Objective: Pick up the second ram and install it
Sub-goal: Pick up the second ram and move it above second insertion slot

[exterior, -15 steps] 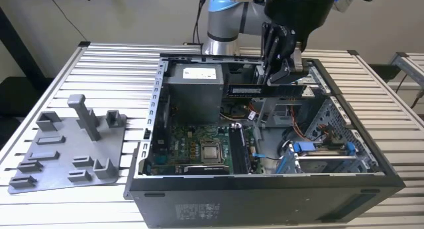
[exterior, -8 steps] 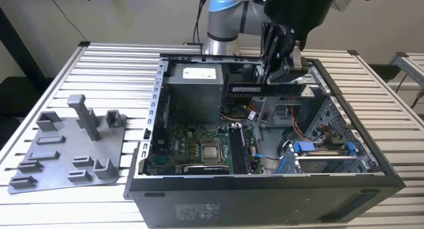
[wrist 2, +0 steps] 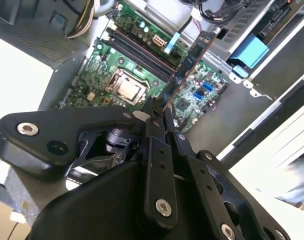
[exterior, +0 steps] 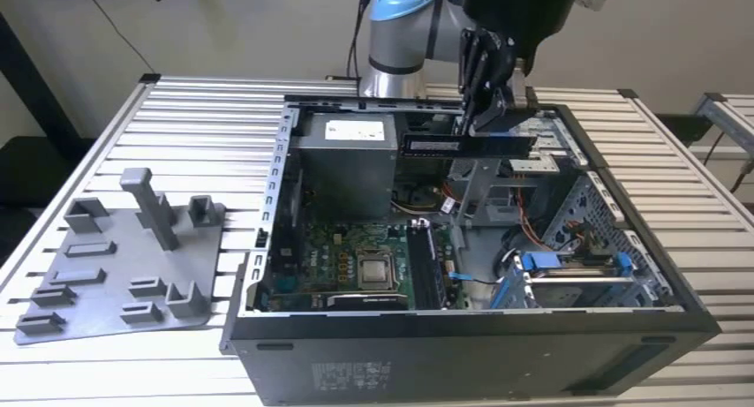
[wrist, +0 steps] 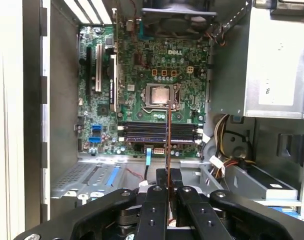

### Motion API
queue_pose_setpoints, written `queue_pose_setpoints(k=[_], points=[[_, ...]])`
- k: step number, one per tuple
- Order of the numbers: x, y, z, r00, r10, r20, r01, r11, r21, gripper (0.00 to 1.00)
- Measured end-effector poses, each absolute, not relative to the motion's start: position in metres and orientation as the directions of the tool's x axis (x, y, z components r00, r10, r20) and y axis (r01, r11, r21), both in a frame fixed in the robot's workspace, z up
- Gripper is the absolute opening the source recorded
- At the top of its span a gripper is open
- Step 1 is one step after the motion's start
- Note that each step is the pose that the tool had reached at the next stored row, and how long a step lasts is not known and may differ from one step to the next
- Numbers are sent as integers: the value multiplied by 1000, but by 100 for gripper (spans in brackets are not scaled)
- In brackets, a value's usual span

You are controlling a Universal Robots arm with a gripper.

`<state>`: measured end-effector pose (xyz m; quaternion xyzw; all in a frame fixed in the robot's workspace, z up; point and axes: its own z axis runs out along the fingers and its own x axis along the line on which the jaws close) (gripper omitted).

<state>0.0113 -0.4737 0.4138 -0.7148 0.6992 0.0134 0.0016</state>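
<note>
My gripper (exterior: 486, 129) hangs above the open computer case (exterior: 471, 323), shut on the second ram (exterior: 468, 146), a thin dark stick held level over the case's back half. In the second wrist view the second ram (wrist 2: 189, 62) juts out from the gripper (wrist 2: 159, 112) over the motherboard. In the first wrist view the second ram (wrist: 168, 135) shows edge-on, clamped in the gripper (wrist: 168, 175), with the long black memory slots (wrist: 159, 132) below it. The slots (exterior: 426, 266) lie beside the processor (exterior: 377, 270).
A grey fixture plate (exterior: 118, 266) with upright pegs lies on the slatted table (exterior: 212, 116) at the exterior view's left. Inside the case are the power supply (exterior: 342, 160), loose cables (wrist: 224, 135) and a blue drive bracket (exterior: 566, 261).
</note>
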Motion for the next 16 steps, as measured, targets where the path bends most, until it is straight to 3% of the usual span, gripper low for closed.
queue_pose_setpoints(k=[16], points=[[11,-429,414,21,-1000,-21,-1000,-22,16,14]])
